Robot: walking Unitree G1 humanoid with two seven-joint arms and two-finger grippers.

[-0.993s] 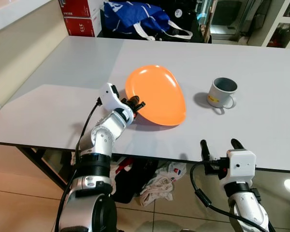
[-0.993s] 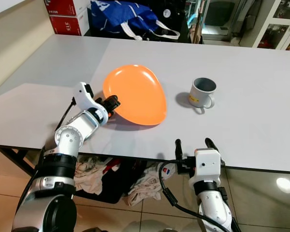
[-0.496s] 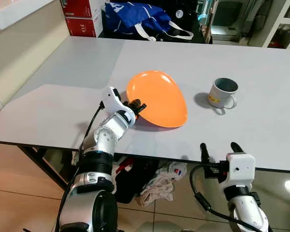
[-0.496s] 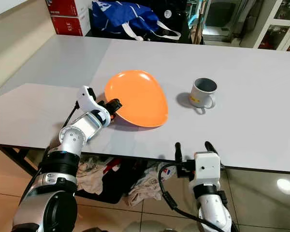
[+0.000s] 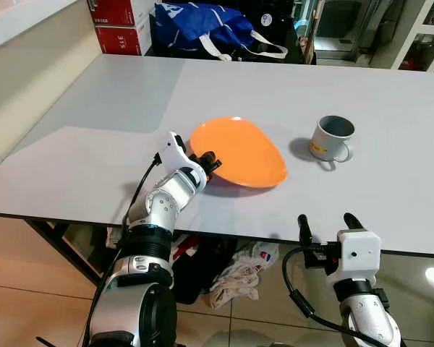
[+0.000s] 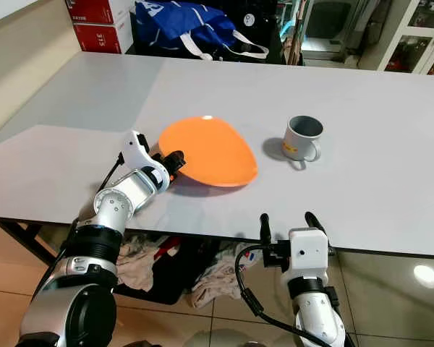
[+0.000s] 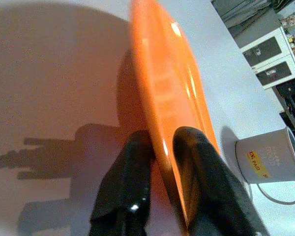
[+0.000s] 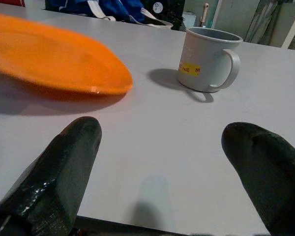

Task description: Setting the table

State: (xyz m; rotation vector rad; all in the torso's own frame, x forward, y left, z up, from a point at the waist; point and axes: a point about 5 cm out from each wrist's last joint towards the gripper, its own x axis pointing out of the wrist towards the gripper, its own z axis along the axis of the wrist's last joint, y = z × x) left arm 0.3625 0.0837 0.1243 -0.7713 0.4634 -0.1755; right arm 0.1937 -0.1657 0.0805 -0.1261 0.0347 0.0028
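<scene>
Gripped glossy orange oval plate (image 5: 240, 150) by its rim in left gripper (image 5: 208, 160), tilted above smooth white table (image 5: 116, 108); right gripper (image 5: 326, 223) spread wide at table's edge.

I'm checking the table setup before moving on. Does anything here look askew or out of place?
The orange plate is not lying flat: the left gripper is shut on its near rim, so it sits tilted above the white table. The grey mug stands upright beside it. Under the table, clothes lie heaped on the floor.
</scene>
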